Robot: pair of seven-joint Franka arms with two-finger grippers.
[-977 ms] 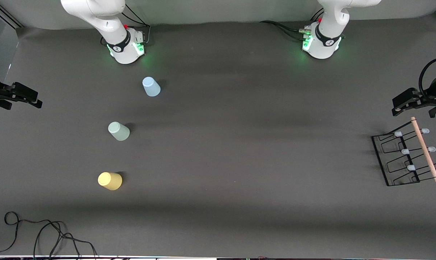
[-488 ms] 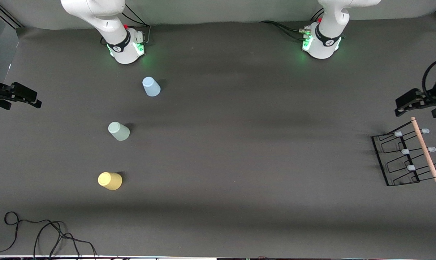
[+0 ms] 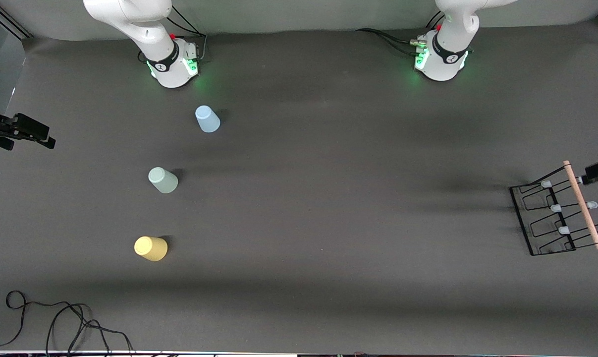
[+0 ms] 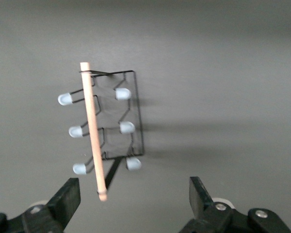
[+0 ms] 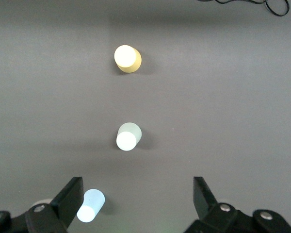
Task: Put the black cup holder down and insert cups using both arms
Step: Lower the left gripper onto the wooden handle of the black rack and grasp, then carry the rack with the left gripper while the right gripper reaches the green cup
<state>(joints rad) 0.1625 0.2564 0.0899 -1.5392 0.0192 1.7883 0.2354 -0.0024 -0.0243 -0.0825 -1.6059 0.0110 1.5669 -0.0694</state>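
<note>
Step one is yours: fetch the black wire cup holder with its pale wooden rod handle [image 3: 581, 204], standing at the left arm's end of the bench [image 3: 328, 223]. Your left pincer [image 4: 131, 206] hangs over it, spread wide, empty; lower onto the rod. Right pincer [image 5: 136, 204], wide and empty, waits above three upturned pastel plastic cups [image 3: 163, 180].
</note>
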